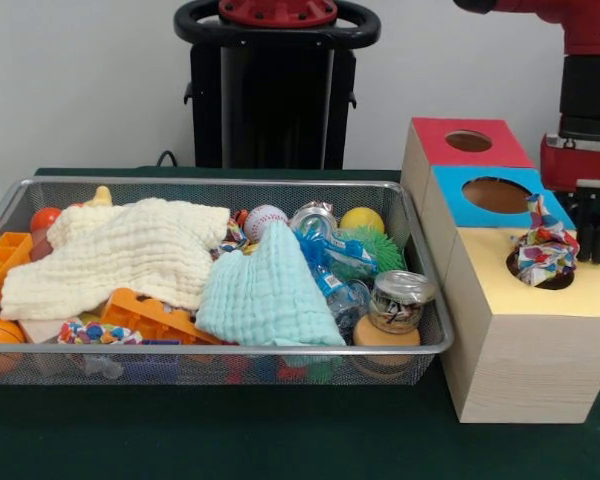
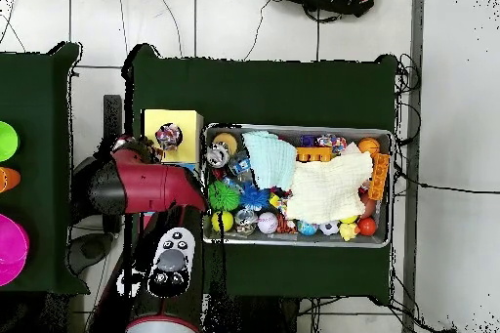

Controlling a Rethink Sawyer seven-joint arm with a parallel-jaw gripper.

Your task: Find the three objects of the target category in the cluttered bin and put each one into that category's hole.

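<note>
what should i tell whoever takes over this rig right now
End effector: hangs just right of the yellow-topped box's hole; open or shut cannot be told.
One multicoloured crumpled wrapper sits in that hole, sticking out. The blue-topped wooden box's round hole looks empty.
A second crumpled wrapper lies front-left in the silver wire mesh bin. A possible third wrapper peeks out between the white cloth and the baseball.
Left: check the first wrapper's placement, then fetch the other two.
</note>
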